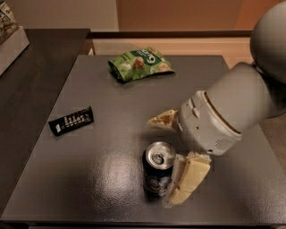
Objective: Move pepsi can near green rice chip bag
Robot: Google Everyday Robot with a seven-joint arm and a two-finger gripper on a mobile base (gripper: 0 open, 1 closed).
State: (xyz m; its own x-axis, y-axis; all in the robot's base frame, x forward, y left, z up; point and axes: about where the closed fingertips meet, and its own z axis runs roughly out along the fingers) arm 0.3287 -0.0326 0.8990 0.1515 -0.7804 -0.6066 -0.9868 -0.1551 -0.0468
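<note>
One pepsi can [157, 173] stands just beside the wide-spread gripper [175, 151]

**Black wrapper lies on left of grey worktop**

A flat black wrapper [71, 120] with white marks lies slightly askew on the left half of the dark grey worktop [111, 197]. It is well apart from the tool [161, 161], which hangs low over the near right part. A darker counter [31, 85] adjoins the worktop's left edge, with a pale box [11, 44] at its far end. A beige wall [178, 13] stands behind.
</note>
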